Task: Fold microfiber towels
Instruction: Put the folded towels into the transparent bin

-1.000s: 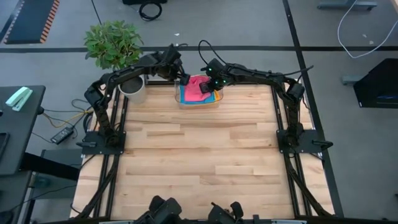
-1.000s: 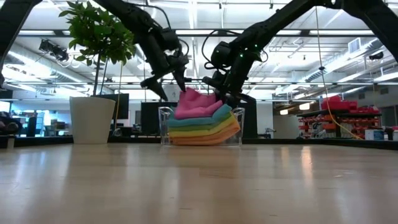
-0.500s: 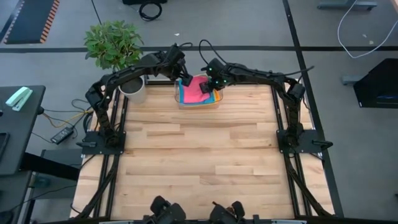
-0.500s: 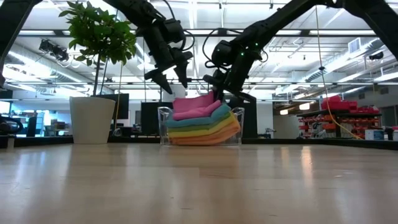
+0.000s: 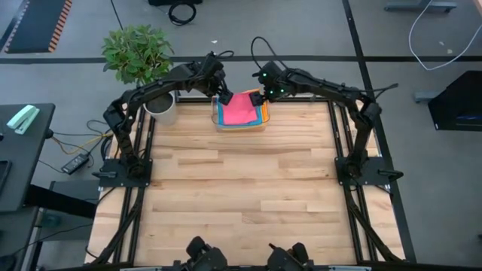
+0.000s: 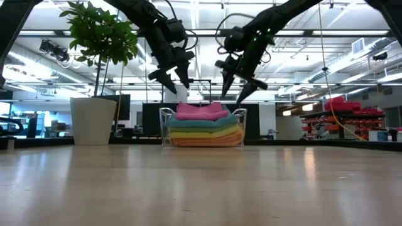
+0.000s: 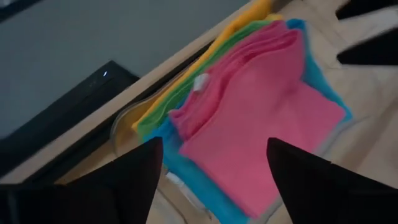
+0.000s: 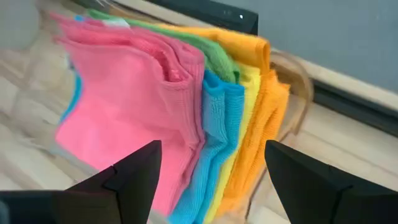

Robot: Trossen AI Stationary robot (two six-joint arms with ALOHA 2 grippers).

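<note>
Left tool (image 6: pixel 175 80): we see it hanging above the left side of the towel stack, fingers spread apart and holding nothing.
Right tool (image 6: pixel 237 83): we see it above the right side of the stack, fingers spread wide, also holding nothing.
Towels (image 5: pixel 240 110): we find them stacked in the clear bin (image 6: pixel 165 125) at the far edge of the table (image 5: pixel 241 196), between the two tools. From the top we count pink (image 8: pixel 118 106), blue (image 8: pixel 214 130), green (image 8: pixel 214 59), yellow (image 8: pixel 247 93) and orange (image 8: pixel 264 124) layers.
Plant (image 5: pixel 137 53): we see it in a white pot (image 6: pixel 90 120), left of the bin, on the table.
</note>
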